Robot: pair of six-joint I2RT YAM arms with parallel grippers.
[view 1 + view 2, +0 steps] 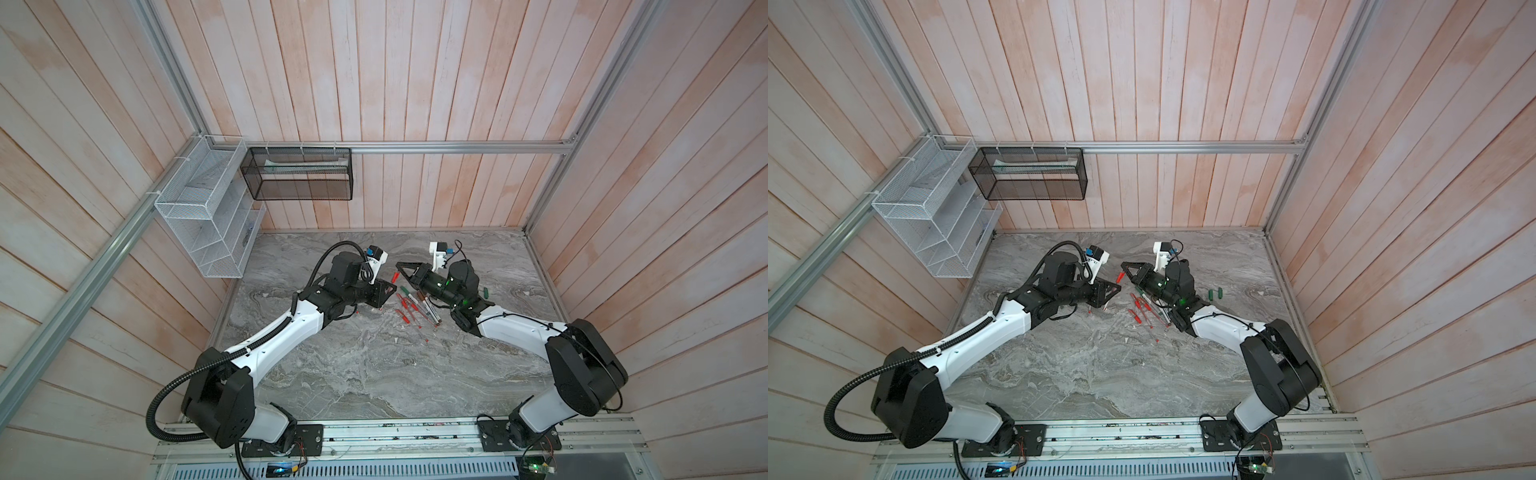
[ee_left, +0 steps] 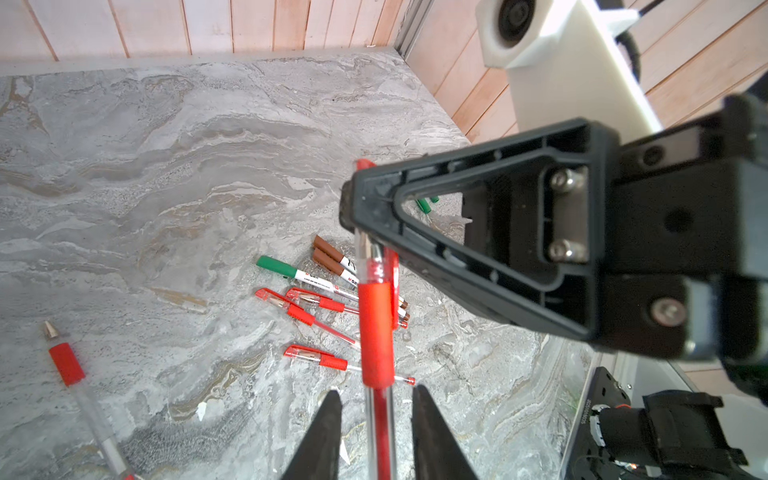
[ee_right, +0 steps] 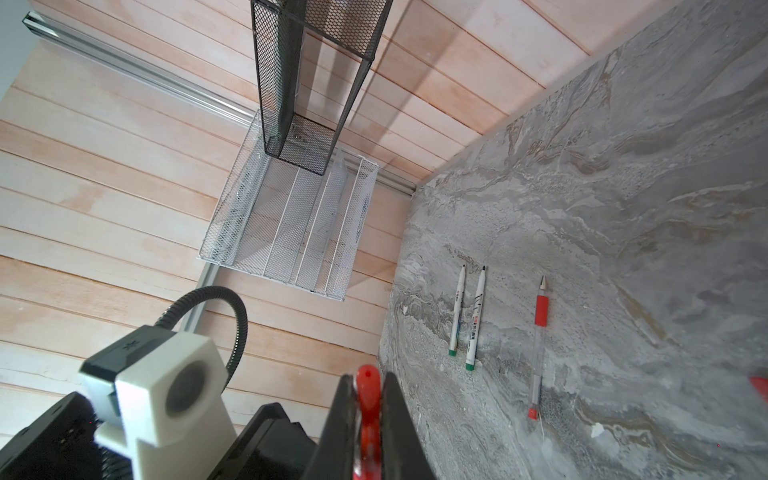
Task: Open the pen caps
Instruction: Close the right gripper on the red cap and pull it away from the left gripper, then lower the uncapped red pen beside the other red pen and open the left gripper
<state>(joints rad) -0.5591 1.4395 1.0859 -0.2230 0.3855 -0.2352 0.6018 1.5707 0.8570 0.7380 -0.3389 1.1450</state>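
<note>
Both top views place the left gripper [image 1: 392, 287] and right gripper [image 1: 400, 266] at mid-frame above the marble table [image 1: 374, 374], a red pen [image 1: 395, 277] between them; grip detail is unreadable. Left wrist view alone shows the left gripper [image 2: 377, 390] spread, clear of the barrel at bottom centre, while the right gripper [image 2: 353, 203] pinches the clear, red-tipped pen cap [image 2: 371, 254]. Right wrist view, bottom centre: only that cap's red end [image 3: 368, 395], squeezed between the fingers.

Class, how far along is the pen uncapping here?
Done: one clear plastic red-grip pen and two white pens lie uncapped. In hand: right gripper clamps a red pen's cap; left gripper open around its barrel. Left: piled capped red, green, brown pens.
</note>
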